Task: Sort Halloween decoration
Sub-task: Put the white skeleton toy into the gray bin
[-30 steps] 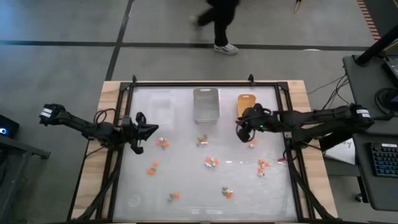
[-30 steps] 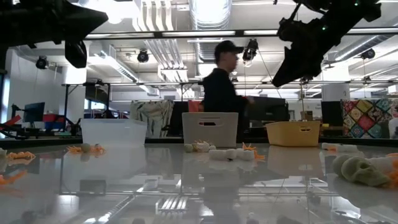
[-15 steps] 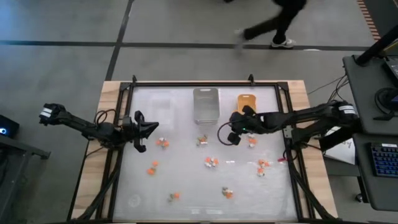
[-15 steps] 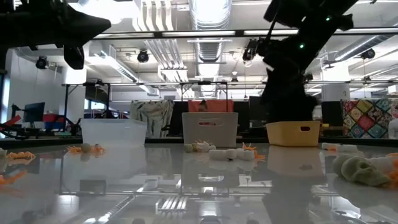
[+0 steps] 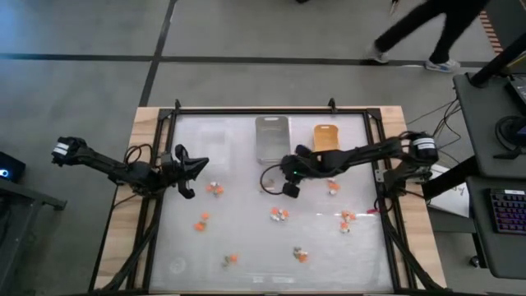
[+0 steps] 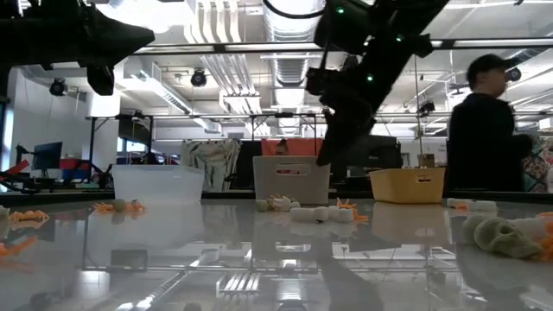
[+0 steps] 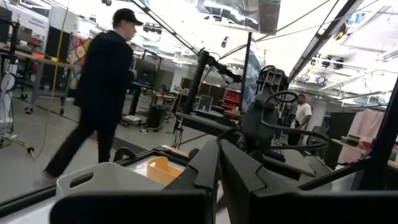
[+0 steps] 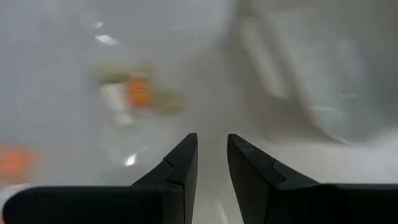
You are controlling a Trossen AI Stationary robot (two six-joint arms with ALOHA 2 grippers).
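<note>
Right gripper [image 5: 288, 188], jaws slightly parted and empty, should centre over the trinket [image 5: 267, 186] just left of it, descending squarely before closing.

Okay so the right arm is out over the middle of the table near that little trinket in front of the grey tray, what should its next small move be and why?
Probably lower the right gripper onto the trinket beside it. Its fingers stand slightly apart with nothing between them, and the wrist view shows the orange-and-white piece just ahead. The left gripper waits shut at the left edge.

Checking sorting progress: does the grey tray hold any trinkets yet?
No: from above, the grey tray shows only its bare ribbed floor.
</note>
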